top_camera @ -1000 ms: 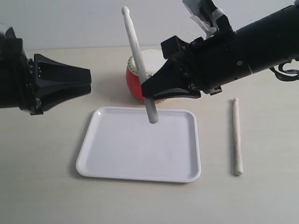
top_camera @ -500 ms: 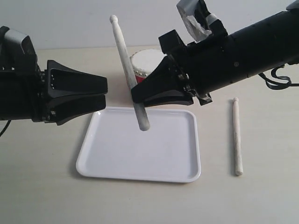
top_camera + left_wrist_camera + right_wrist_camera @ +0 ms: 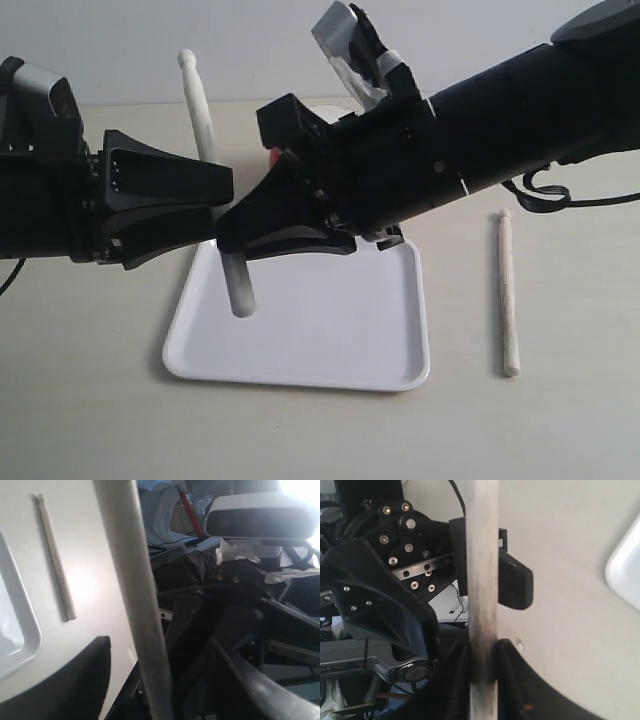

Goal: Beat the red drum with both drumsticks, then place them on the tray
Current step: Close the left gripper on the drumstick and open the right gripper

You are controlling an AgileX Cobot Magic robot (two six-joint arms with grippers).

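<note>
Exterior view: saw right gripper [image 3: 228, 233] stretched across the middle, clamped on one drumstick [image 3: 203, 115], near upright, lower end above tray [image 3: 300, 372] left side. Found left gripper [image 3: 224, 203] spread wide just beside that stick; couldn't tell contact. Spotted second drumstick [image 3: 509, 300] flat on table [image 3: 100, 420] right of tray, red drum [image 3: 274, 155] mostly hidden behind right arm.

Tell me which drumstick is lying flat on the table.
The drumstick right of the tray, untouched. The other stick stands nearly upright, clamped in the right gripper.
</note>
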